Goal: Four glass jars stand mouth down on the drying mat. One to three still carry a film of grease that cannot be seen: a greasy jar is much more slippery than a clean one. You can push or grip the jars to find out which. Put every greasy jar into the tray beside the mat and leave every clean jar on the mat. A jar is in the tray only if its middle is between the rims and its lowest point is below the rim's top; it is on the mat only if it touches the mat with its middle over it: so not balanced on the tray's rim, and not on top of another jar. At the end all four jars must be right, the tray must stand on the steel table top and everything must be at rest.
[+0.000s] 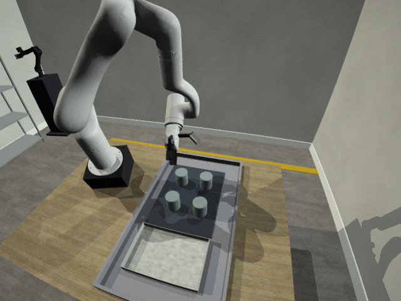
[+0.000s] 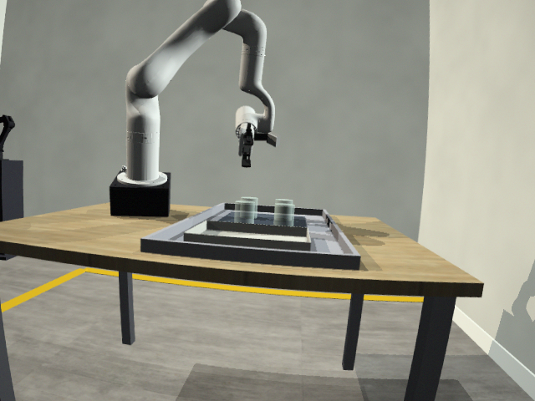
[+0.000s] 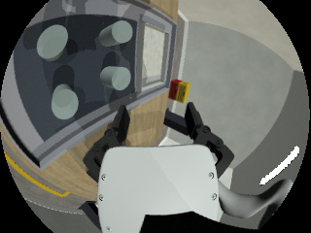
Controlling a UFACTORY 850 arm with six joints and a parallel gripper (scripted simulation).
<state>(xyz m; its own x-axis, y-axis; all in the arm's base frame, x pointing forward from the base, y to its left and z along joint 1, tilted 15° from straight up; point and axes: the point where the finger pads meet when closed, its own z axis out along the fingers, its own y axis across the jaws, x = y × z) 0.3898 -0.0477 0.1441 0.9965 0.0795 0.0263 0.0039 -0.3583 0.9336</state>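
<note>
My gripper [image 1: 171,161] [image 2: 246,164] [image 3: 156,110] is open and empty, high above the back-left part of the mat. Upright jars, pale green, stand apart on the dark drying mat [image 1: 186,225] [image 3: 29,73]: a back-left jar [image 1: 182,177] [image 3: 64,103], a back-right jar [image 1: 205,181] [image 3: 52,41], a front-left jar [image 1: 173,200] [image 2: 244,212] [image 3: 116,78] and a front-right jar [image 1: 199,207] [image 2: 283,215] [image 3: 117,33]. The pale tray [image 1: 168,256] [image 2: 246,242] [image 3: 154,53] lies in front of the mat and holds nothing. Grease cannot be seen.
The grey steel table top [image 1: 220,256] has a raised rim around mat and tray. The arm's black base [image 1: 126,171] [image 2: 140,200] stands on the wood to the left. A red and yellow block [image 3: 180,90] shows beyond the table in the wrist view.
</note>
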